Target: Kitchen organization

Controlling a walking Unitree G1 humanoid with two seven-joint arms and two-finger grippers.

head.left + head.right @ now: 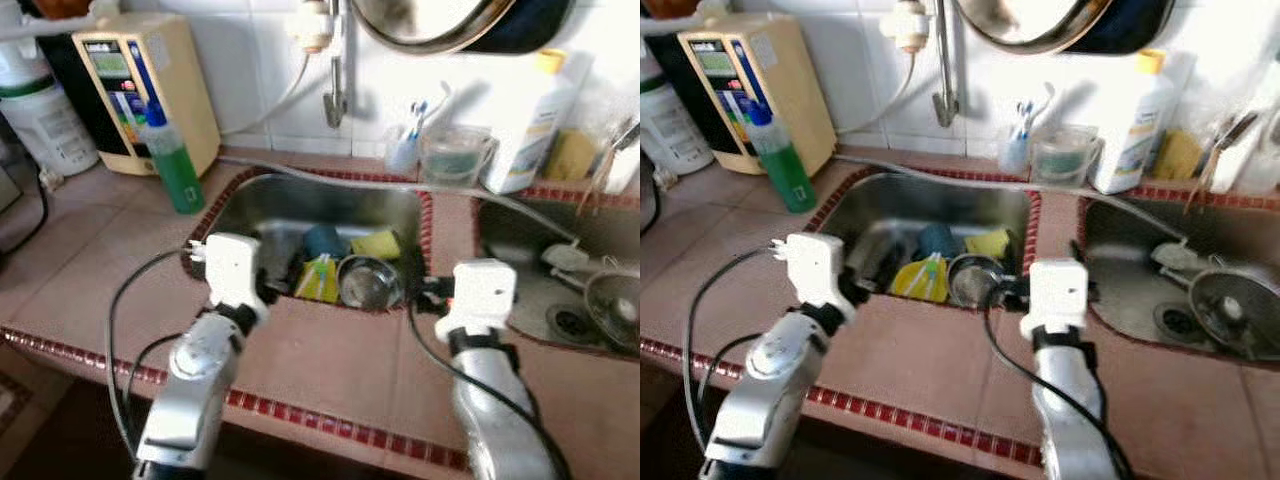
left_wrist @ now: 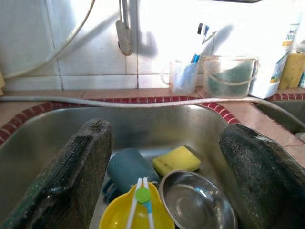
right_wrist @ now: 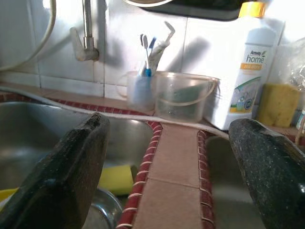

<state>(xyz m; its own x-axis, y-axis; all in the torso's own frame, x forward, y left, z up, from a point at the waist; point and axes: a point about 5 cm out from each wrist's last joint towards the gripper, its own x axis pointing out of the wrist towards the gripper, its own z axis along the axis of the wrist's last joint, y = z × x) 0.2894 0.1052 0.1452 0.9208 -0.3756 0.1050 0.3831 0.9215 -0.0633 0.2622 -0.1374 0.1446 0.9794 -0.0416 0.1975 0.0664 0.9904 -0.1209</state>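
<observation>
On the far left of the tiled surface (image 1: 90,260) stood a green spray bottle (image 1: 176,165), close to the left sink's (image 1: 255,200) rim; a careless swing of my left arm could have tipped it. My left gripper (image 2: 157,176) hung over the near edge of that sink, fingers spread wide and holding nothing. Below it lay the things to sort: a yellow dish (image 2: 137,217) with a white utensil across it, a dark teal cup (image 2: 127,168) on its side behind, a yellow sponge (image 2: 177,160), and a steel bowl (image 2: 198,202), all packed touching or nearly so. Main risk I judged: going down for one piece would nudge the others, and the slick bowl might slip off the fingers or clatter. A cable (image 1: 125,330) looped off the left arm and could snag on the surface edge. My right gripper (image 3: 167,162) sat above the tiled divider (image 3: 174,157) between the sinks, also wide and empty; dropping straight down would hit tile, not dishes. Further right, the second sink (image 1: 530,250) held a strainer (image 1: 615,305), and a thin hose (image 1: 400,185) ran across behind the left sink and into the right one, another catch hazard.
</observation>
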